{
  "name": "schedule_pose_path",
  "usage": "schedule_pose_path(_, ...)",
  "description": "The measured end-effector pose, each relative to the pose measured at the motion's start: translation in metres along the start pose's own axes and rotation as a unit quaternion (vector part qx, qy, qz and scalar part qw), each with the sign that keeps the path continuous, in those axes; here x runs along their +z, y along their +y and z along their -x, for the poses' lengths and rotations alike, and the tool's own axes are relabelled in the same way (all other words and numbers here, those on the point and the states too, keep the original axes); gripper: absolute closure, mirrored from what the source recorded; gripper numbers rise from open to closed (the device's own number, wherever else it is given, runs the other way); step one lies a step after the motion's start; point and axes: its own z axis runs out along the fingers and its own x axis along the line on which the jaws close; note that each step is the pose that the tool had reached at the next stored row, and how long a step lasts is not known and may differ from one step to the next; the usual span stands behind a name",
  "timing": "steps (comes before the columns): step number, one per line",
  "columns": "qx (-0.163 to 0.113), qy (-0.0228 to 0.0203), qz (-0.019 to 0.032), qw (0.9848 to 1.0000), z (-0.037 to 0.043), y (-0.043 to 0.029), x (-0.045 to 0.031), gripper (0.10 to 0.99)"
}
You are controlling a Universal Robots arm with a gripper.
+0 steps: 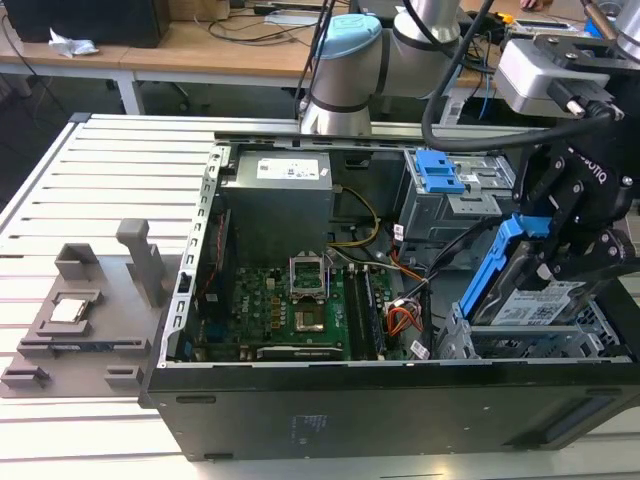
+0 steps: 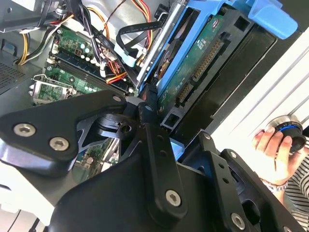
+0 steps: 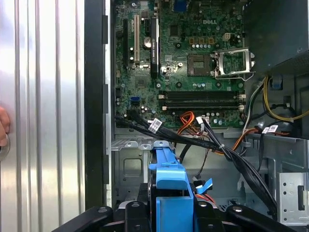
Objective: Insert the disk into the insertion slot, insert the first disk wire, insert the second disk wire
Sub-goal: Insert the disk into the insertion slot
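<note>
Pinching the disk (image 1: 545,305) by its blue carrier (image 3: 171,193), the gripper (image 1: 555,262) has its jaws pressed against the carrier's sides and holds the disk tilted, one end raised, at the exterior view's right. The disk's lower end is down at the insertion slot (image 1: 520,345), the low perforated cage in a corner of the computer case (image 1: 400,410); whether it has entered a bay I cannot tell. Black cables (image 3: 193,140) cross between the carrier and the motherboard (image 1: 300,310). Outside the case, a person's hand (image 2: 273,150) grips a round object (image 2: 290,133).
</note>
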Motion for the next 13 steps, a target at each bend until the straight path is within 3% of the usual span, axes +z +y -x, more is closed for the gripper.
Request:
schedule_pose_path(9, 0.000, 0.0001, 0.0000, 1.0000, 0.0000, -0.0001, 0.0013, 0.722)
schedule_pose_path(11, 0.000, -0.0001, 0.0001, 1.0000, 0.0001, 0.0000, 0.0015, 0.647)
schedule_pose_path(13, 0.000, -0.0001, 0.0000, 1.0000, 0.0000, -0.0001, 0.0015, 0.647)
